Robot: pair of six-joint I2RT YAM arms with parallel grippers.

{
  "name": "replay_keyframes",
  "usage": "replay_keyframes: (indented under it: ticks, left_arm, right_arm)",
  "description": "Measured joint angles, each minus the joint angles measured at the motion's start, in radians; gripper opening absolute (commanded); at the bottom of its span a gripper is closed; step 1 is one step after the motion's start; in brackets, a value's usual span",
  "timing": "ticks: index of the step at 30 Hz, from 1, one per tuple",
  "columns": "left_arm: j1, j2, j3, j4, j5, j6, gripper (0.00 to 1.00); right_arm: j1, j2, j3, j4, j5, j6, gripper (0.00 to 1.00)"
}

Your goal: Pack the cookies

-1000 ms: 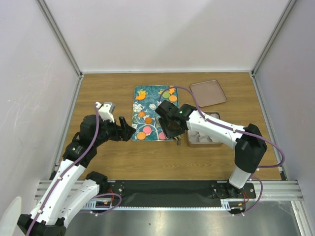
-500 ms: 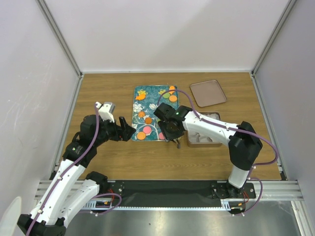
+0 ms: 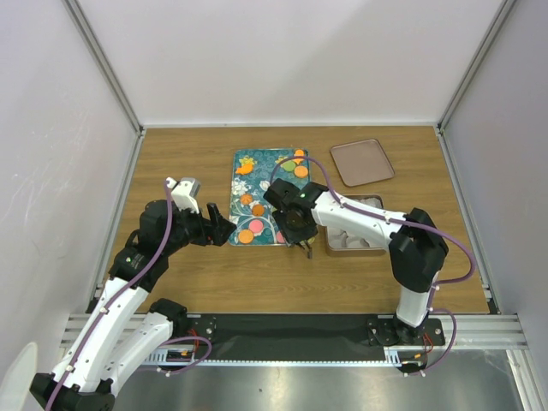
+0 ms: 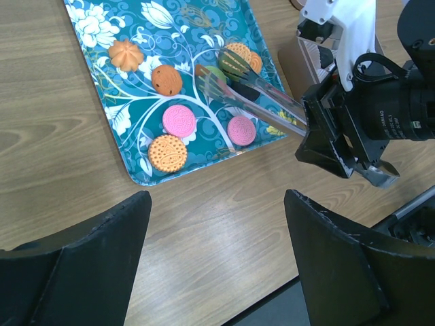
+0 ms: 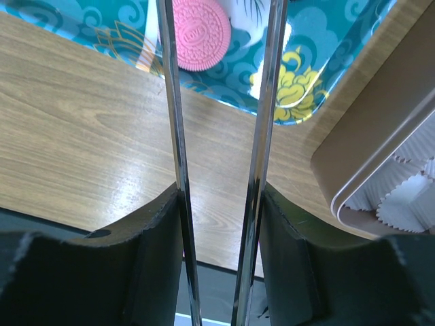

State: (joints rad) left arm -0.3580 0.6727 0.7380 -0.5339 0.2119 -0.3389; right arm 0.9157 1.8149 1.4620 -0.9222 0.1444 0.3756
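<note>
Cookies (image 4: pixel 179 120) are all on the teal flowered tray (image 4: pixel 204 27) in the middle of the desk (image 3: pixel 188 171), none in the tin. Most are flat round discs with stamped faces: a scalloped orange one midway along the tray's left side, a brown speckled one beside it, and a waffle-patterned orange one at the near left corner. A pink cookie (image 5: pixel 202 26) lies by the tray's near edge. Raised lettering crosses its middle, too small to read for sure.

Shiny metal tongs (image 5: pixel 171 102) reach over the tray's right side, their tips above a green cookie (image 4: pixel 216 73). Their two arms are apart with nothing between them. The right gripper (image 5: pixel 221 200) is pinching those tongs, its black pads pressed against both arms. White print on its housing is unreadable.

The metal tin (image 5: pixel 353 149) sits just beside the tray's near right corner, with pleated paper cups (image 5: pixel 408 190) inside. A brown rounded-square lid (image 3: pixel 362 162) lies toward the desk's far right corner.

The left gripper (image 4: pixel 216 224) hovers off the tray's near left corner, its fingers (image 4: pixel 102 251) spread wide and holding nothing. Bare wood grain runs along the desk's left side and near edge
</note>
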Motion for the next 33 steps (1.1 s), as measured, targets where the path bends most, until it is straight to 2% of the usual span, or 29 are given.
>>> replay_keyframes:
  ticks: [22, 33]
  left_arm:
    - [-0.003, -0.008, 0.0, 0.0, 0.0, 0.0, 0.86]
    - [-0.007, -0.012, -0.003, 0.0, 0.0, 0.0, 0.86]
  right_arm:
    - [0.006, 0.061, 0.108, -0.085, 0.016, -0.034, 0.47]
    - [-0.003, 0.062, 0.116, -0.098, -0.004, -0.039, 0.4]
